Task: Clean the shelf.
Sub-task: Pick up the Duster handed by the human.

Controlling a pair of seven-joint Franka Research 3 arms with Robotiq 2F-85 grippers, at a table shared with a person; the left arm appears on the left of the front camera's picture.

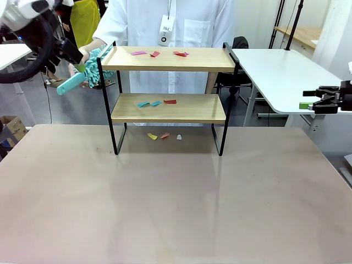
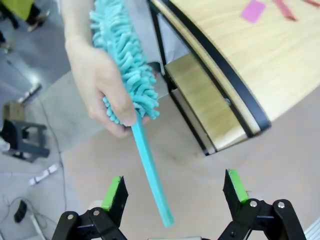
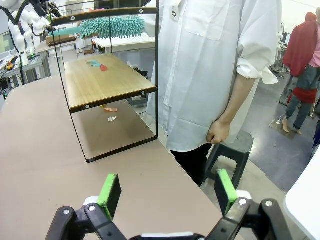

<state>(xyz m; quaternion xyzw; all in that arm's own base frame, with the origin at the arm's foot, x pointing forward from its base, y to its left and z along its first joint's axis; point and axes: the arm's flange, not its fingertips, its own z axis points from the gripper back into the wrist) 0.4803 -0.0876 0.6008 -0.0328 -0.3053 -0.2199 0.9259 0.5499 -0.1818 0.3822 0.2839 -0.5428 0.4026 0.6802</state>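
Fluffy teal duster (image 2: pixel 126 67) in hand (image 2: pixel 95 82), light wooden shelf (image 1: pixel 192 111), thin black frame (image 1: pixel 106 104)

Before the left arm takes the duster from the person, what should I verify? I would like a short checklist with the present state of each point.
1. Left gripper open: ok.
2. Duster handle points in between its two fingers: ok.
3. Person's hand holds the fluffy head, away from the fingers: ok.
4. Handle already gripped: not ok, no finger touches it.
5. Right gripper open and well to the side of the shelf: ok.
6. Shelf clean: not ok, paper scraps lie on both boards.
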